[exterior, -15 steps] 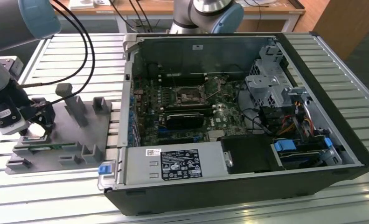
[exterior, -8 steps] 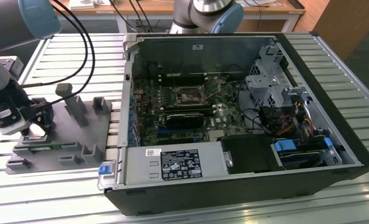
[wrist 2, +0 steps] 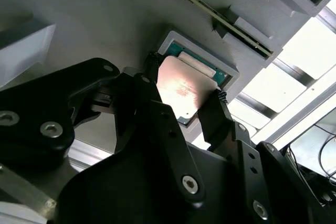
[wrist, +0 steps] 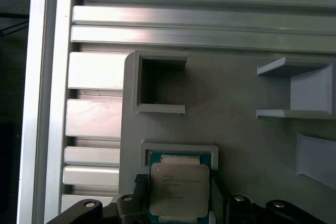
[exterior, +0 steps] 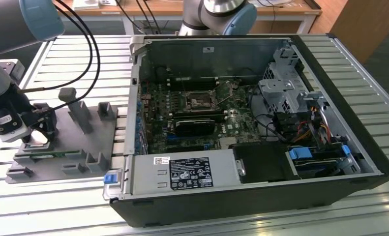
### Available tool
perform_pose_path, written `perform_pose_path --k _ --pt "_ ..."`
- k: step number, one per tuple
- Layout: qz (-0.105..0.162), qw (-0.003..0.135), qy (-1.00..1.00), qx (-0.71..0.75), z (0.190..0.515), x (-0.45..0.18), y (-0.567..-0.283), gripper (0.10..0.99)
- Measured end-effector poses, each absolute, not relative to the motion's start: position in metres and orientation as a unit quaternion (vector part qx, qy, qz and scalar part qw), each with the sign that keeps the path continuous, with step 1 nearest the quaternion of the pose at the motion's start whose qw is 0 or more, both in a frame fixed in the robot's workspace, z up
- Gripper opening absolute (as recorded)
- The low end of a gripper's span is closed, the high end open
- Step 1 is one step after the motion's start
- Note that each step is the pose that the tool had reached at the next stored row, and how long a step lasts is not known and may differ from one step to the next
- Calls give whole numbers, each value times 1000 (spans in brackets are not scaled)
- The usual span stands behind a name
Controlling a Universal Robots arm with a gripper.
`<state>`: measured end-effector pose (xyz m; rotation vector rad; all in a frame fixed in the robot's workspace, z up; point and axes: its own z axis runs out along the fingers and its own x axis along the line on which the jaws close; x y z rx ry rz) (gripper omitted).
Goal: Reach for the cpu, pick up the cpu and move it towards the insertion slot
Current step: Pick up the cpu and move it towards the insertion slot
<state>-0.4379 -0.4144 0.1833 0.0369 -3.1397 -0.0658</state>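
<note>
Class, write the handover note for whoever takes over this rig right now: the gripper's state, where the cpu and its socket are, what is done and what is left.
Gripper: shut on the cpu, with its fingers against two opposite edges of the chip.
Cpu: at its pocket in the grey fixture, on the exterior view's left. It has not lifted clear yet.
Insertion slot: on the motherboard inside the open computer case, on the exterior view's right, with nothing in it.
Done: the reach and the grasp.
Left: the cpu has not been carried across to the slot.
</note>
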Motion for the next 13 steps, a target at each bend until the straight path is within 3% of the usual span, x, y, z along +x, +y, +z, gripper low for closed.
perform_pose_path --k 3,4,13 --pt "-21 0 -1000 12 183 -438 -414 580" --pt "-21 1 -1000 12 183 -438 -413 643" --pt "-21 1 -1000 12 183 -438 -411 627"
